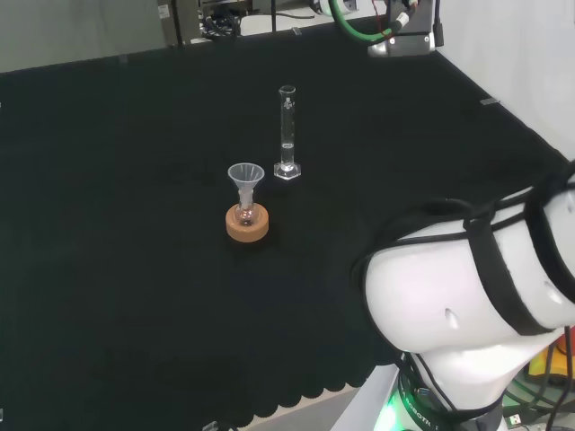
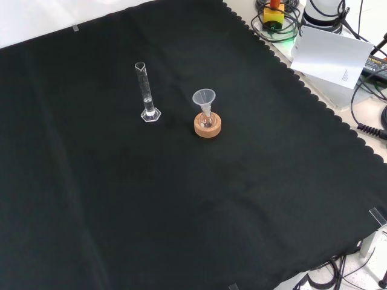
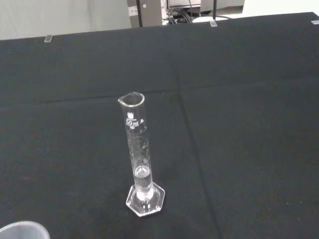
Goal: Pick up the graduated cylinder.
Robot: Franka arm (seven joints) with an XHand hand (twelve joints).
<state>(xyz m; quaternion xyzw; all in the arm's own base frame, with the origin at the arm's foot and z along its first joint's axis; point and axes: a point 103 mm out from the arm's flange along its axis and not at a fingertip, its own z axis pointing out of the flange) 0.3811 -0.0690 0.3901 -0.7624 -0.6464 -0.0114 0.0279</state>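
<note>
Table, black cloth [image 2: 181, 217] | arm's white links [image 1: 467, 278], head view 4 o'clock | cork-ring stand with small flask and clear funnel [image 2: 207, 124] | tall clear glass graduated cylinder [image 2: 145, 93], upright, untouched, 10 o'clock of stand | step: approach; next: reach, close round tube | fingers: cannot tell.

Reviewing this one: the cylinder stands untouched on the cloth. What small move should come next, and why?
Probably an approach toward the graduated cylinder, aimed at mid-tube. It stands upright on its hexagonal foot, apart from the funnel in the flask on the cork ring, and nothing touches it. The wrist view already faces the cylinder, so closing in from that side, away from the funnel, looks safest.
</note>
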